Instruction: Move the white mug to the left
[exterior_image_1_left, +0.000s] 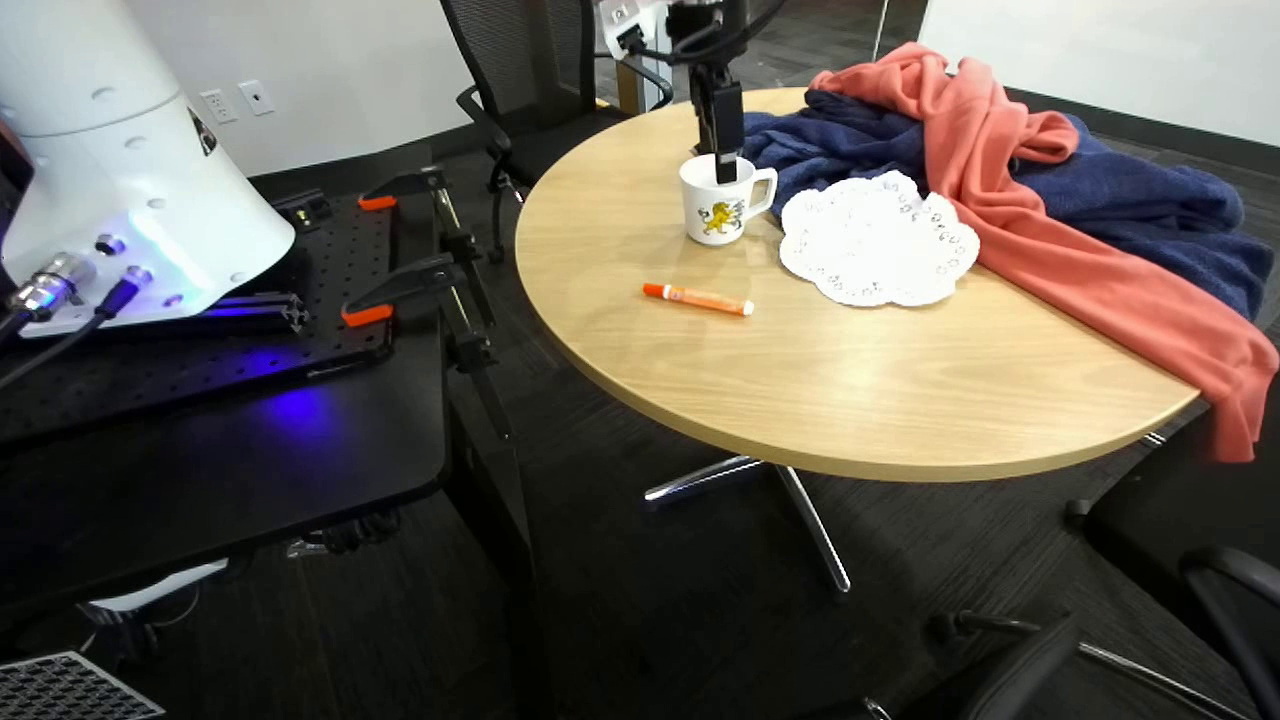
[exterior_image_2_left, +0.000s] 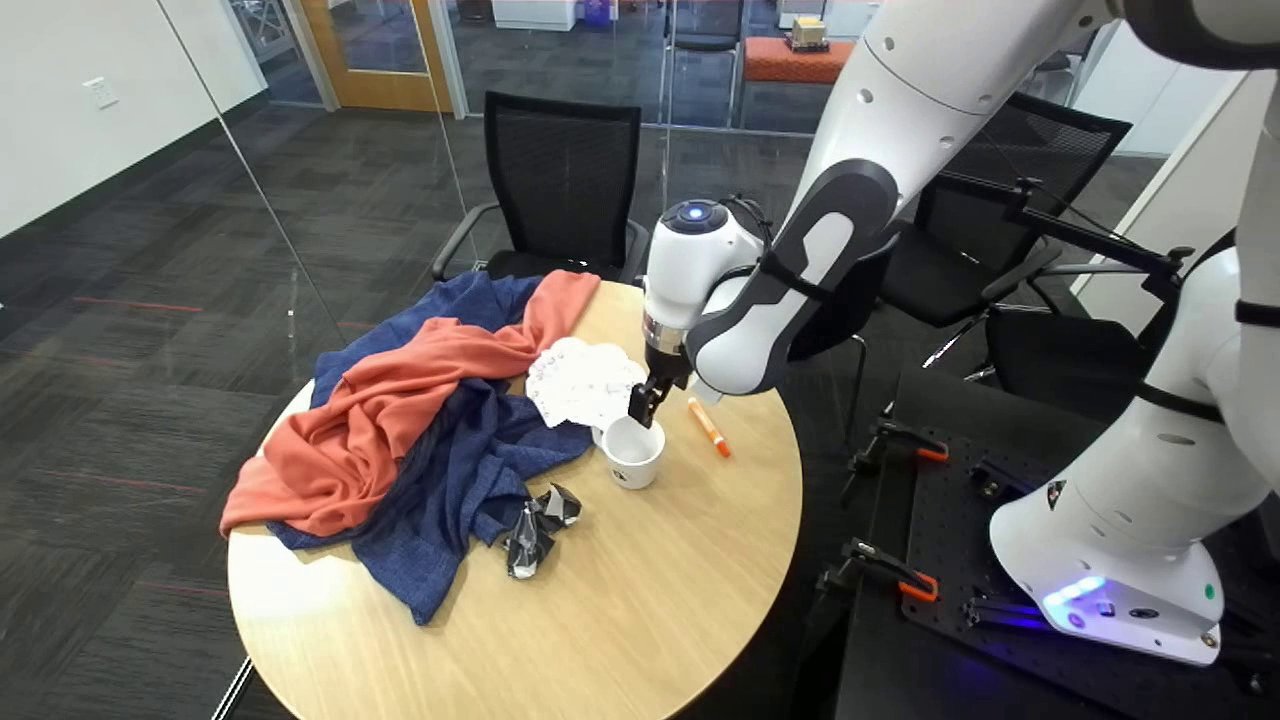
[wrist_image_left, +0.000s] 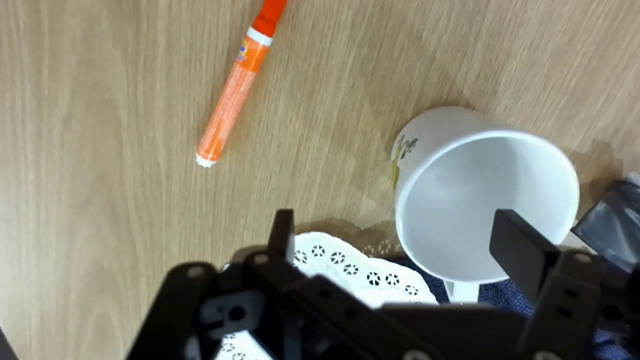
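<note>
White mug (wrist_image_left: 465, 200) stands upright on the desk (exterior_image_1_left: 850, 390), handle (wrist_image_left: 461, 291) toward the bottom of my wrist view. At left lies the orange pen (wrist_image_left: 230, 95), well apart from it. Next, one finger (wrist_image_left: 281, 232) hangs over the edge of the scalloped plate (wrist_image_left: 370, 285); then the gap of my end effector (wrist_image_left: 394, 224), spread wide and pinching nothing; then the mug, with the opposite finger (wrist_image_left: 520, 245) across its mouth (above the rim or inside, I can't tell); last, a crumpled black wrapper (wrist_image_left: 612, 222). So the mug lies right of the gap's middle; closing low would, I judge, catch only its left wall.
</note>
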